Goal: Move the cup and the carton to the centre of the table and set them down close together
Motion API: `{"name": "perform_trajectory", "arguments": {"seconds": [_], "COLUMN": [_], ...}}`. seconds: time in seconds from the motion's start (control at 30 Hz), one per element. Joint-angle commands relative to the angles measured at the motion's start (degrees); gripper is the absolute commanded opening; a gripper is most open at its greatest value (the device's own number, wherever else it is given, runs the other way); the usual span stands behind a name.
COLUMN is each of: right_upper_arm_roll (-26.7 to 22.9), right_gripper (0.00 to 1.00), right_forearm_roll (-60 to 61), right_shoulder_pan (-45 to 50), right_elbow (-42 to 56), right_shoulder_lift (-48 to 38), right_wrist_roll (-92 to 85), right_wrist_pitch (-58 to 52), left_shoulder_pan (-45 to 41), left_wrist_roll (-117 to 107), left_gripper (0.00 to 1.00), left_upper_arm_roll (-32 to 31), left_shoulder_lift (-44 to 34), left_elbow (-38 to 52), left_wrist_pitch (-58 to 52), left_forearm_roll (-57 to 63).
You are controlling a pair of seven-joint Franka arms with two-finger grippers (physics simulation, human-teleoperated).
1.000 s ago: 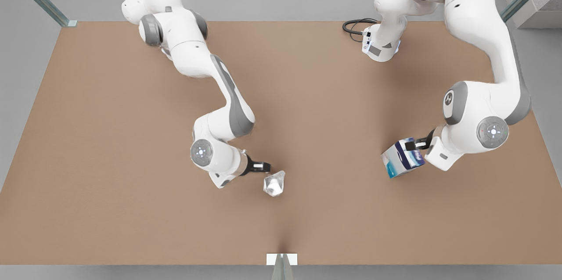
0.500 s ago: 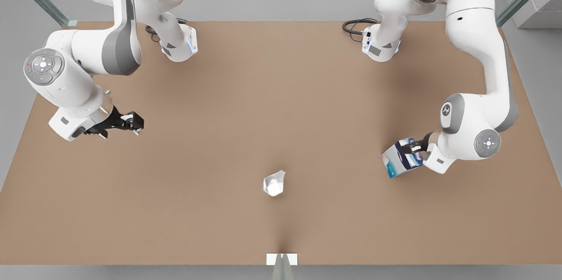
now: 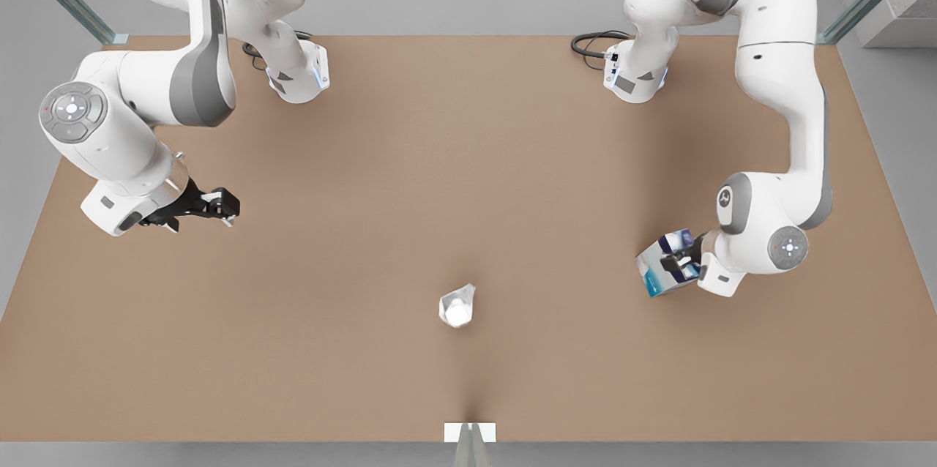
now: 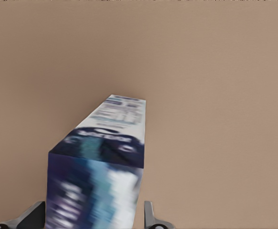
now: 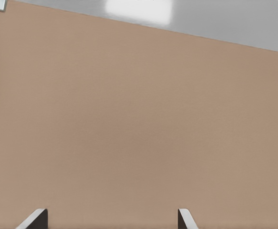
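The small pale faceted cup [image 3: 457, 308] stands alone on the brown table [image 3: 468, 159], near the middle of its front half. The white and dark blue carton [image 3: 661, 274] sits toward the front view's right. My left gripper [image 3: 677, 262] is not yet shut on the carton, and in the left wrist view its fingers [image 4: 149, 215] stand on either side of the carton [image 4: 98, 162]. My right gripper [image 3: 223, 207] hovers open at the front view's left, far from the cup. The right wrist view shows the right gripper [image 5: 111, 214] with bare table between its spread fingers.
Both arm bases [image 3: 635, 83] stand along the table's far edge, with a black cable [image 3: 589, 42] beside the one at the front view's right. A small white mount [image 3: 469, 432] sits at the middle of the near edge. Open tabletop lies between cup and carton.
A second ago my right gripper was right beside the cup; it then swung away to the front view's left and has held still since. My left arm sank lower onto the carton.
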Motion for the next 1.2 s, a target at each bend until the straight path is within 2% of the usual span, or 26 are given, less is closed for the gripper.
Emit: {"name": "perform_trajectory", "arguments": {"seconds": [0.0, 0.27, 0.3, 0.33, 0.37, 0.53, 0.57, 0.63, 0.8, 0.87, 0.9, 0.93, 1.03, 1.17], "right_upper_arm_roll": [-0.01, -0.01, -0.01, -0.01, -0.01, -0.01, -0.01, -0.01, -0.01, -0.01, -0.01, -0.01, -0.01, -0.01], "right_gripper": [1.00, 1.00, 1.00, 1.00, 1.00, 1.00, 1.00, 1.00, 1.00, 1.00, 1.00, 1.00, 1.00, 1.00], "right_forearm_roll": [0.00, 0.09, 0.09, 0.09, 0.09, 0.09, 0.09, 0.09, 0.09, 0.09, 0.09, 0.09, 0.09, 0.09], "right_shoulder_pan": [-0.01, 0.07, 0.07, 0.16, 0.07, 0.07, 0.07, 0.16, 0.16, 0.07, 0.16, 0.16, 0.16, 0.16], "right_elbow": [0.01, 0.01, 0.01, 0.01, 0.01, 0.01, 0.01, 0.01, 0.01, 0.01, 0.01, 0.01, 0.01, 0.01], "right_shoulder_lift": [-0.05, 0.03, 0.03, 0.03, 0.03, 0.03, 0.04, 0.12, 0.12, 0.12, 0.12, 0.12, 0.12, 0.12], "right_wrist_roll": [-0.02, 0.07, 0.07, 0.07, 0.07, 0.07, 0.07, 0.07, 0.07, 0.07, 0.07, 0.07, 0.07, 0.07], "right_wrist_pitch": [0.00, -0.09, -0.09, -0.09, -0.09, 0.00, 0.00, 0.00, 0.00, 0.00, -0.09, -0.09, -0.09, -0.09], "left_shoulder_pan": [0.08, -0.36, -0.27, -0.27, -0.27, -0.10, -0.01, -0.01, -0.10, -0.10, -0.10, -0.10, -0.01, -0.18], "left_wrist_roll": [0.00, -0.17, -0.17, -0.17, -0.17, -0.08, -0.08, 0.00, 0.00, 0.00, 0.00, 0.00, 0.09, 2.29], "left_gripper": [0.99, 0.99, 0.95, 0.84, 0.81, 0.83, 0.81, 0.70, 0.66, 0.58, 0.49, 0.45, 0.45, 0.45], "left_upper_arm_roll": [-0.09, 0.00, 0.00, 0.00, 0.00, -0.09, -0.09, -0.09, -0.18, -0.18, -0.18, -0.18, -0.18, -0.44], "left_shoulder_lift": [0.09, 0.79, 0.79, 0.79, 0.79, -0.26, -0.26, -0.26, -1.58, -1.58, -1.58, -1.49, -1.93, -6.41], "left_elbow": [-0.05, -3.04, -3.04, -3.04, -3.04, -3.04, -3.04, -3.04, -2.95, -3.04, -3.04, -3.04, -2.95, -2.86], "left_wrist_pitch": [0.06, 3.40, 3.40, 3.40, 3.40, 2.70, 2.70, 2.61, 2.08, 2.09, 2.09, 2.09, 1.82, -1.52], "left_forearm_roll": [1.06, 1.24, 1.24, 1.24, 1.15, 1.24, 1.24, 1.24, 1.06, 1.06, 1.06, 0.97, 0.97, 1.06]}}
